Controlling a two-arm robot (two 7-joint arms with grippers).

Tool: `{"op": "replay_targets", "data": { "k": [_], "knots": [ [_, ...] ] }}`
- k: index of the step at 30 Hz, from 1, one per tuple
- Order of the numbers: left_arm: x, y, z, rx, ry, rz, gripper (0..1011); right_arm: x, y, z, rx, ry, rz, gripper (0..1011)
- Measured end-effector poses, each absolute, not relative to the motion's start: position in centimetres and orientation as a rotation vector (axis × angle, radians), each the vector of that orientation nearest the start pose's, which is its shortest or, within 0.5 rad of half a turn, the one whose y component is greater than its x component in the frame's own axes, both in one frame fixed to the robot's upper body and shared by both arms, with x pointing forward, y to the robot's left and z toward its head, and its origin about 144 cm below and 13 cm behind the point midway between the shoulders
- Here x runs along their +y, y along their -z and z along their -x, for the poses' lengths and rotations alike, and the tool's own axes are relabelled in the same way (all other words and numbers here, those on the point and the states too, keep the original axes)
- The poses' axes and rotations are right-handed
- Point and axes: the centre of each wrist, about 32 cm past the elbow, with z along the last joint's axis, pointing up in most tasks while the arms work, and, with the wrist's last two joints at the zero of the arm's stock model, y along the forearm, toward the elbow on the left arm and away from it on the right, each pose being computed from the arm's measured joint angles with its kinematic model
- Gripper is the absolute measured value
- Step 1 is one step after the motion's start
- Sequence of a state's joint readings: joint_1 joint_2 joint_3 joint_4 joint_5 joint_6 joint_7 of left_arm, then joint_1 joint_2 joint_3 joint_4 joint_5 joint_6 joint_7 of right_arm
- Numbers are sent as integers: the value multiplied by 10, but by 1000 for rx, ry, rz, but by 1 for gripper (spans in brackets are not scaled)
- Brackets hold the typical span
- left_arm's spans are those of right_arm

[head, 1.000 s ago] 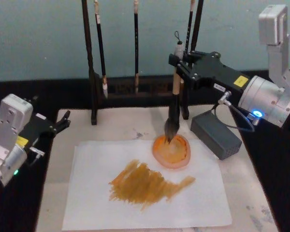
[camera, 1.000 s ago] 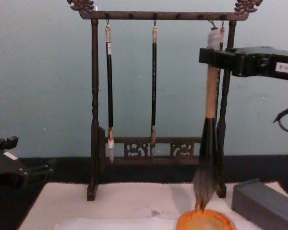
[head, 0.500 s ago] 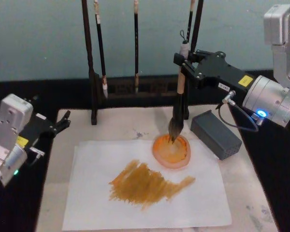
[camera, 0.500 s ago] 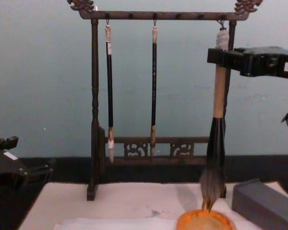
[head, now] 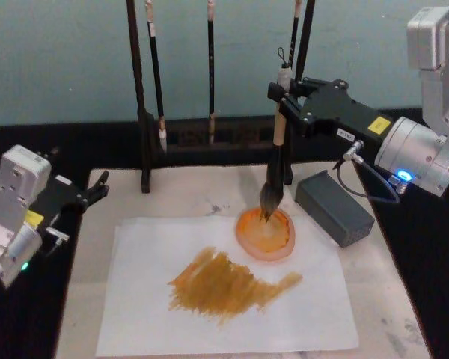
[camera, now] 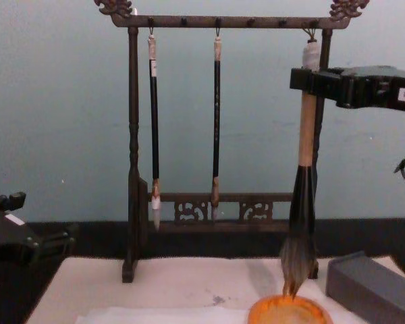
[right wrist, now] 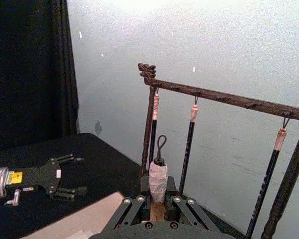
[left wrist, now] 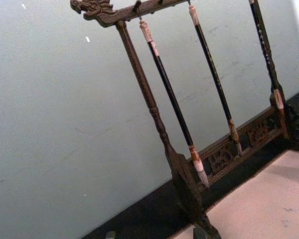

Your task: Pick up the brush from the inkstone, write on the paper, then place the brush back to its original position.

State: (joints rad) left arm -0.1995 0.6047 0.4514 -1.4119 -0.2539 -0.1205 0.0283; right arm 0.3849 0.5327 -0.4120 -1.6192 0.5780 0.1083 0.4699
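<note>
The brush (head: 278, 133) (camera: 306, 135) hangs upright, its pale handle clamped near the white end cap (right wrist: 158, 175) by my right gripper (head: 283, 101) (camera: 309, 79), which is shut on it. Its bushy tip touches the orange inkstone (head: 266, 235) (camera: 287, 312). The white paper (head: 150, 299) lies in front of the dish, which rests on its far right corner, and bears a broad orange-brown smear. My left gripper (head: 97, 188) (right wrist: 77, 174) is parked open at the table's left edge, holding nothing.
A dark wooden brush rack (head: 142, 112) (camera: 216, 21) (left wrist: 139, 84) stands at the back with three thin black brushes hanging. A grey block (head: 334, 207) (camera: 371, 287) lies right of the inkstone. A beige felt mat (head: 187, 194) underlies the paper on the black table.
My right gripper shifted slightly to the right with the brush, whose tip stays on the inkstone; it has held nearly still for the last half second. The left arm has not moved.
</note>
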Motion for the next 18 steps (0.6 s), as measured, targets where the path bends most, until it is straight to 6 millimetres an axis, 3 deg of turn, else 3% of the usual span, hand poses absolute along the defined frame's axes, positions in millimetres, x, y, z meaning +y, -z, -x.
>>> {"op": "replay_targets", "data": {
  "k": [10, 18],
  "knots": [
    [310, -1140, -489, -285, -1248, -304, 1010, -262, -1264, -527, -76, 747, -58, 163],
    [310, -1140, -489, -285, -1248, -304, 1010, -274, -1254, -525, 97, 822, -261, 163]
  ]
}}
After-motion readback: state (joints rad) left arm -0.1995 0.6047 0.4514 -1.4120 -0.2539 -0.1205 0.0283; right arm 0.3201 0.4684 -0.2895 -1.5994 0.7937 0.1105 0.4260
